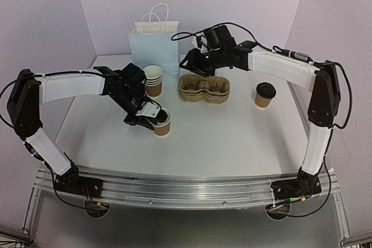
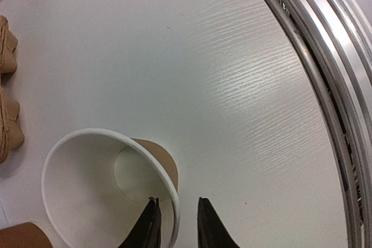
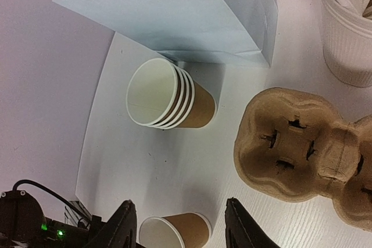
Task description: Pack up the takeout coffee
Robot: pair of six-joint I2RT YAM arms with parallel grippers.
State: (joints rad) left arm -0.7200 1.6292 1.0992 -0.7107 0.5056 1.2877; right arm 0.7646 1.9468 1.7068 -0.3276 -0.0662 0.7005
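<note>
An open brown paper cup (image 1: 163, 124) with a white rim stands on the table left of centre. My left gripper (image 1: 152, 118) is at its rim. In the left wrist view the cup (image 2: 110, 190) fills the lower left. One finger of the left gripper (image 2: 177, 225) is inside the rim and the other outside. Both stand slightly off the rim, so the gripper is open. A cup with a black lid (image 1: 265, 94) stands at the right. My right gripper (image 1: 195, 62) hovers open and empty at the back, high above the cup carriers.
A stack of empty cups (image 1: 153, 79) (image 3: 168, 94) stands in front of the pale blue bag (image 1: 154, 42) (image 3: 174, 10). Brown pulp cup carriers (image 1: 203, 88) (image 3: 296, 143) lie mid-table. A white holder of sticks (image 3: 349, 33) stands behind them. The metal rail (image 2: 325, 85) runs along the table's near edge.
</note>
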